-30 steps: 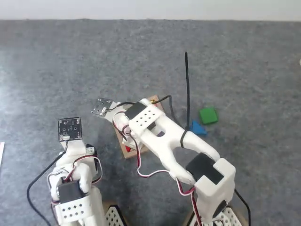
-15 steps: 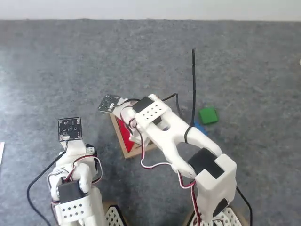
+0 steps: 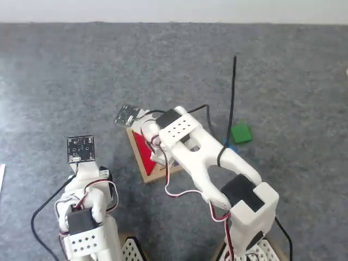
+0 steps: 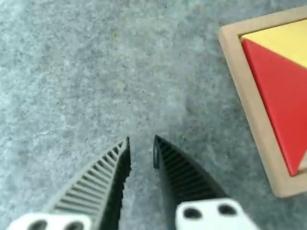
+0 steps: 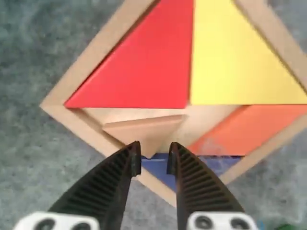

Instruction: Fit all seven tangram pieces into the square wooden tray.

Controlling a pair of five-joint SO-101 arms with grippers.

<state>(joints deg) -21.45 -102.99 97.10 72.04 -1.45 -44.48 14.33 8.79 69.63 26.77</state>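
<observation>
- The square wooden tray [image 3: 154, 174] lies on the grey, felt-like surface [image 3: 81, 70], partly under the right arm [image 3: 187, 141], which reaches over it.
- In the right wrist view the tray [image 5: 80, 72] stands corner-on, with a pale raised rim.
- A large red triangle [image 5: 144, 67] and a large yellow triangle [image 5: 235, 62] lie flush side by side and fill about half of the tray.
- An orange piece [image 5: 240, 129] lies against one of the yellow triangle's short edges.
- An unpainted wooden triangle [image 5: 144, 128] lies below the red one, with bare tray floor around it.
- A blue piece [image 5: 211, 164] sits at the tray corner nearest the camera, partly hidden by the fingers.
- The right gripper [image 5: 153, 155] hangs over that corner, its fingers narrowly apart and holding nothing.
- A green piece [image 3: 241, 133] rests on the surface well apart from the tray.
- The left arm [image 3: 81, 217] is folded back near its base.
- The left gripper [image 4: 141, 148] points at bare surface beside a tray corner [image 4: 235, 52], its fingers narrowly parted and empty.
</observation>
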